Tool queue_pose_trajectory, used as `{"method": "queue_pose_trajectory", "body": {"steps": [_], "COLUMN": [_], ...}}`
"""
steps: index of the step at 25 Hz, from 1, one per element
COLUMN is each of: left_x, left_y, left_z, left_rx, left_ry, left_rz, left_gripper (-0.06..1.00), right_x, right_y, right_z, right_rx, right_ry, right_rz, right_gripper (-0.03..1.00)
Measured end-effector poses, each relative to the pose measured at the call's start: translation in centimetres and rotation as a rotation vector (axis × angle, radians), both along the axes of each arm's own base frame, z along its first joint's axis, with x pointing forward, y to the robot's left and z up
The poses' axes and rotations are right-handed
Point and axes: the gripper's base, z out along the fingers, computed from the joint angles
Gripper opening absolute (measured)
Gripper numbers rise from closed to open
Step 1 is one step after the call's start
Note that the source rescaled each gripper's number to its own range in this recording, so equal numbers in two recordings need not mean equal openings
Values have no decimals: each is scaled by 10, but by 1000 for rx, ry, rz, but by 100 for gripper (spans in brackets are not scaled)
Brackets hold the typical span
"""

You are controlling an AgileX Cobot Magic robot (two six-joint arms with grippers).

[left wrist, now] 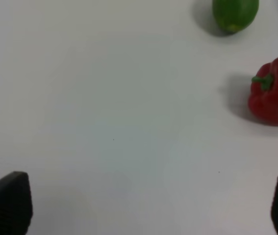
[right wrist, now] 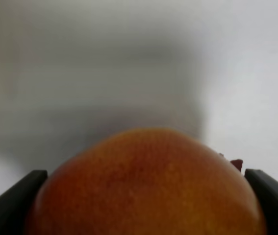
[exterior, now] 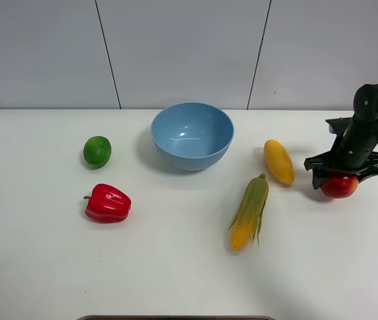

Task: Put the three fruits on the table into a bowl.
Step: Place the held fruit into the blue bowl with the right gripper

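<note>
The red apple (exterior: 340, 186) with a yellowish blush sits at the table's far right, between the fingers of my right gripper (exterior: 339, 180). In the right wrist view the apple (right wrist: 146, 188) fills the gap and both fingers (right wrist: 11, 203) touch its sides. The yellow-orange mango (exterior: 279, 161) lies right of the light-blue bowl (exterior: 193, 135), which is empty. The green lime (exterior: 97, 151) lies left of the bowl and also shows in the left wrist view (left wrist: 235, 13). My left gripper (left wrist: 143, 205) is open and empty over bare table, out of the exterior view.
A red bell pepper (exterior: 107, 203) lies in front of the lime and shows in the left wrist view (left wrist: 275, 91). A corn cob in its husk (exterior: 250, 212) lies in front of the mango. The white table (exterior: 175, 267) has square corners.
</note>
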Motion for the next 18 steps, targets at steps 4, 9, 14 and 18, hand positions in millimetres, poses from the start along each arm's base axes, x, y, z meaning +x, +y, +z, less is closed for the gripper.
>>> {"method": "queue_pose_trajectory", "body": {"steps": [4, 9, 14, 18], "left_x": [0, 0, 0, 0], "left_y": [0, 0, 0, 0], "left_z": [0, 0, 0, 0], "left_rx": [0, 0, 0, 0], "left_ry": [0, 0, 0, 0], "left_rz": [0, 0, 0, 0], "left_gripper": [100, 100, 100, 100], "right_x": [-1, -6, 5, 20], "right_y": [0, 0, 4, 21], "right_z": [29, 71, 120, 159], "right_rx": [-3, -7, 30, 71], "right_ry": [-82, -202, -327, -425], "right_rz": [-23, -27, -48, 17], "right_gripper": [46, 46, 46, 46]}}
